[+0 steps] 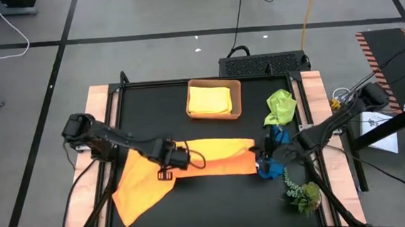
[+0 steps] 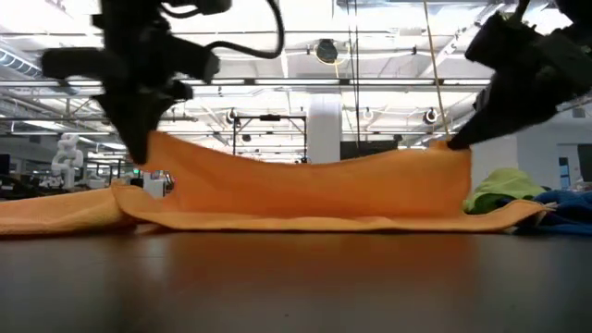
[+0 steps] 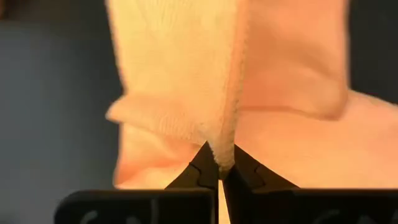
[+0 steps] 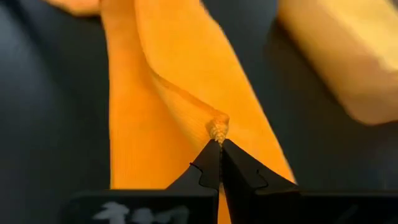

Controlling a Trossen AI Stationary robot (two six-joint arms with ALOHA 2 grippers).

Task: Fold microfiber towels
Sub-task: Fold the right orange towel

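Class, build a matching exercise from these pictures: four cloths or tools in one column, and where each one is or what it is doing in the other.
Column one:
1. bright orange microfiber towel
2. folded yellow microfiber towel
3. crumpled lime green microfiber towel
4. left tool

Column two:
A. lying in the shallow tan rectangular tray
B. heaped on the black table beside the tray
C. lifted along one edge by both tools
D. pinched shut on an orange towel edge

Pairs: 1-C, 2-A, 3-B, 4-D

The orange towel (image 1: 213,158) lies across a black tabletop (image 1: 152,110); yellow towel (image 1: 209,99) fills the tan tray (image 1: 236,100); lime towel (image 1: 281,106) and blue towel (image 1: 279,134) sit by the right edge.
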